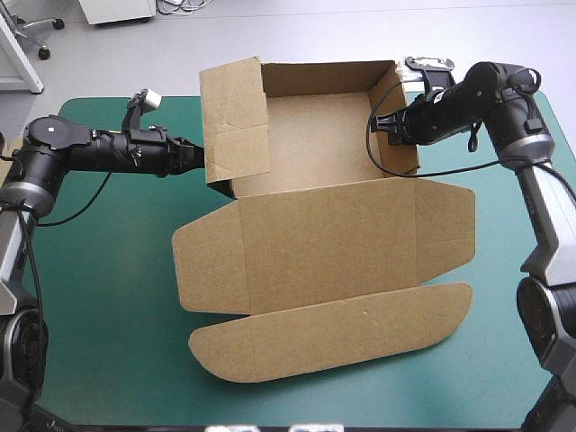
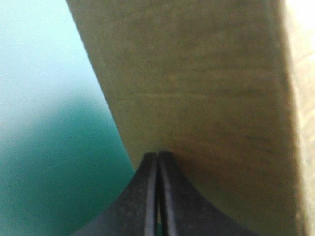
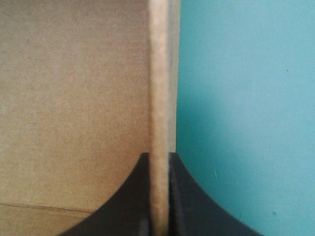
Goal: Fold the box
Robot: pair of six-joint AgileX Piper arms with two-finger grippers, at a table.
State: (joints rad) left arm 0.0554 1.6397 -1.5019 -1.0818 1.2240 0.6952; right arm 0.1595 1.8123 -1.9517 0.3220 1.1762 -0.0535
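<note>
Markings check — nothing legible: the box (image 1: 310,229) bears no readable text, label, brand, number or sign in any view

in both wrist views the box (image 2: 206,98) shows only as a blurred brown wall cut off at the edges.

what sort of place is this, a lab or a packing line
Probably a robot lab bench, not a packing line: one table under a teal-green cover, a left arm and a right arm with black fingers at its sides, and a single half-folded brown box.
</note>
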